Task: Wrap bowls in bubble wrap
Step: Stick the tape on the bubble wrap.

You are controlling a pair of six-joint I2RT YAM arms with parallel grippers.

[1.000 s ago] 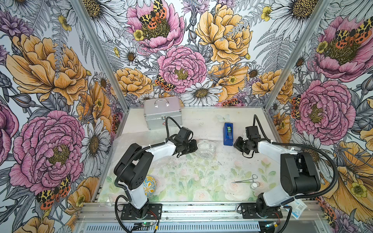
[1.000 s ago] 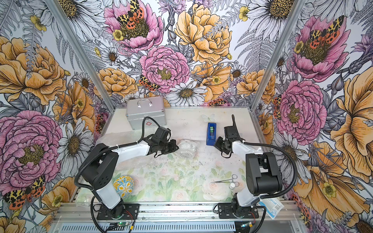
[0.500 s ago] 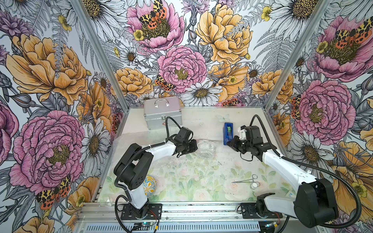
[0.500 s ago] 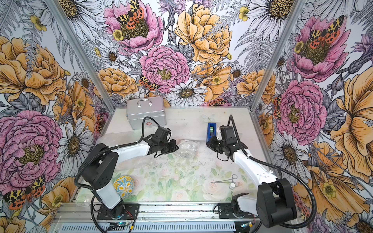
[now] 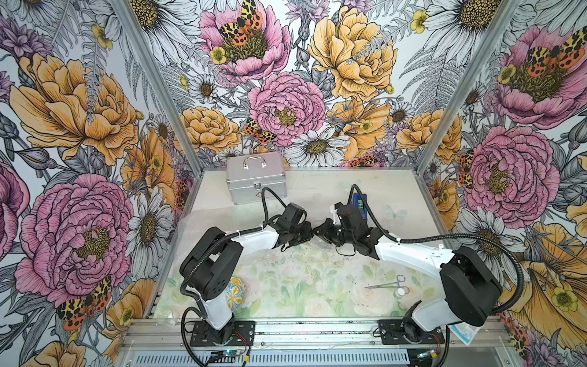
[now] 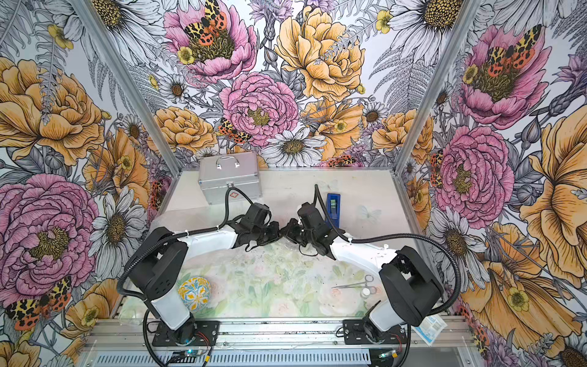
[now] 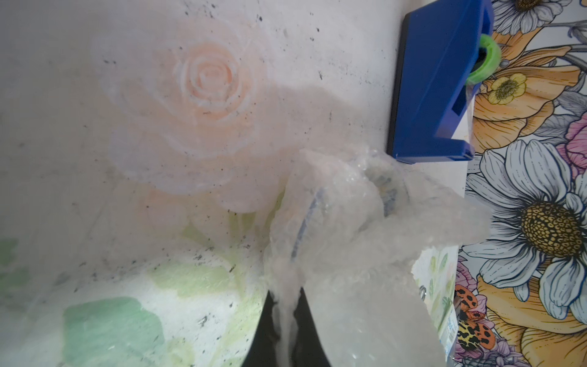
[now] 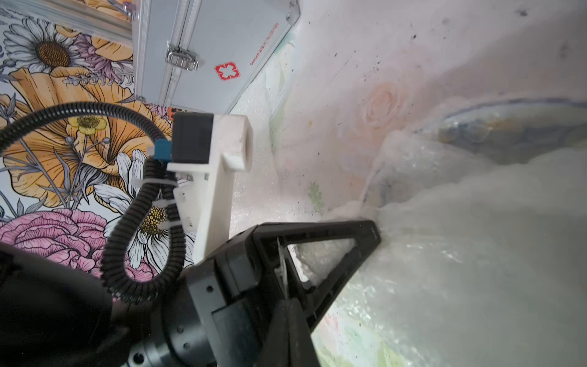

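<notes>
Swinging in from beside the blue plastic tape dispenser [image 6: 333,208], the right arm has carried the right end effector [image 5: 319,232] to the middle of the bench [image 5: 301,295]. Its tip now nearly meets the left end effector [image 5: 308,234], which has not shifted.

The left end effector [image 7: 287,305] is clamped tight on a twisted strand of transparent, whitish, crinkly bubble wrap [image 7: 365,254]. Just ahead of its tip the bubble wrap bunches around a small round ceramic bowl [image 7: 386,190], whose blue rim shows through the film. In the right wrist view this wrapped bowl [image 8: 508,127] lies just beyond both tips, with the bubble wrap heaped beside it.

The right end effector [image 8: 287,317] has its jaws closed. A thin sliver of film runs up from its tip, but whether that film is pinched cannot be told.

A second bowl [image 6: 194,294], painted blue, yellow and white, sits unwrapped on the bench, well away from the left end effector and close to that arm's base. The tape dispenser stands just behind the right end effector's wrist, toward the back wall. A silver metal case [image 5: 255,181] stands beyond the left end effector, at the back of the bench. Slim metal forceps [image 5: 386,284] lie on the bench near the right arm's elbow, well apart from both tips.
</notes>
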